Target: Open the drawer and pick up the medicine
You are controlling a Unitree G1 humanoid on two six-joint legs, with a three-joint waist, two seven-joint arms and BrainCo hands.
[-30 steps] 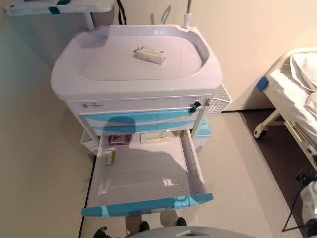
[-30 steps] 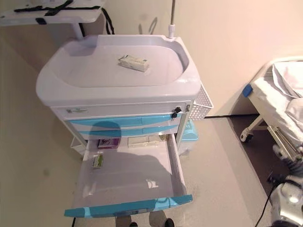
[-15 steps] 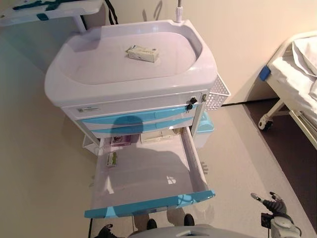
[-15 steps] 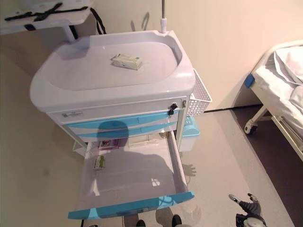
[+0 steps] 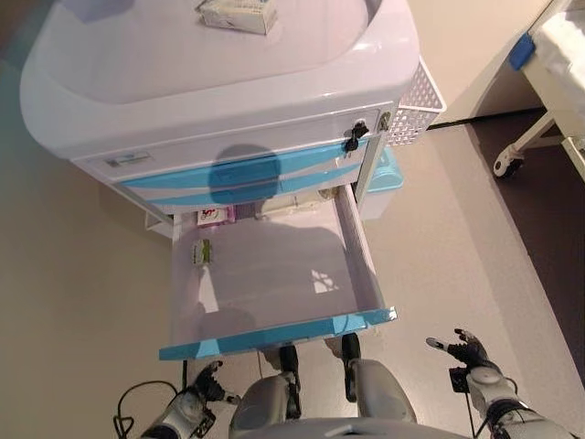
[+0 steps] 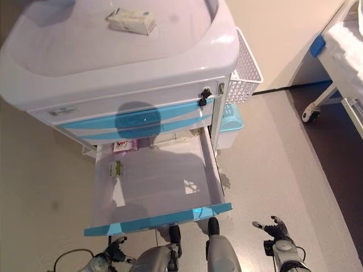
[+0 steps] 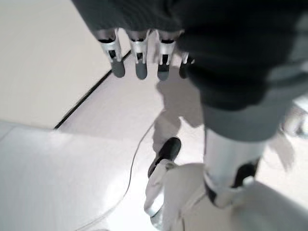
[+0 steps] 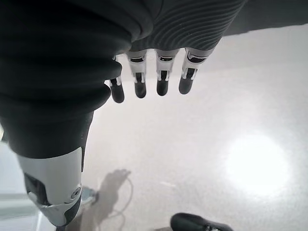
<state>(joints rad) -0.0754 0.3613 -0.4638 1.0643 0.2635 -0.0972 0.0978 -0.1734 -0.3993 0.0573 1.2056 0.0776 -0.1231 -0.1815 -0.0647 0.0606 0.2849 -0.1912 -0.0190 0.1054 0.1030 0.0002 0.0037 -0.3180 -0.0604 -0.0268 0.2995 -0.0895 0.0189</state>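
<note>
The cart's lowest blue-fronted drawer [image 5: 274, 334] stands pulled out. Inside it lie a small green-and-white medicine box [image 5: 202, 251] near its left wall, a pink box [image 5: 216, 216] at the back and a white box [image 5: 292, 208] beside that. Another pale medicine box [image 5: 238, 14] rests on the cart top [image 5: 137, 64]. My left hand [image 5: 203, 384] hangs low, below the drawer's left front corner, fingers [image 7: 139, 62] straight and empty. Right of the drawer front, my right hand [image 5: 466, 352] hovers over the floor, fingers [image 8: 161, 79] spread, holding nothing.
A white wire basket [image 5: 416, 91] hangs on the cart's right side, with a blue bin [image 5: 384, 174] under it. A bed [image 5: 558, 55] on wheels [image 5: 505, 166] stands at the far right. Two shut blue drawers [image 5: 238, 178] sit above the open one.
The camera has tipped down and moved closer to the cart. Both hands now show at the bottom edge; the left was barely in view before. The drawer and boxes have not moved.
</note>
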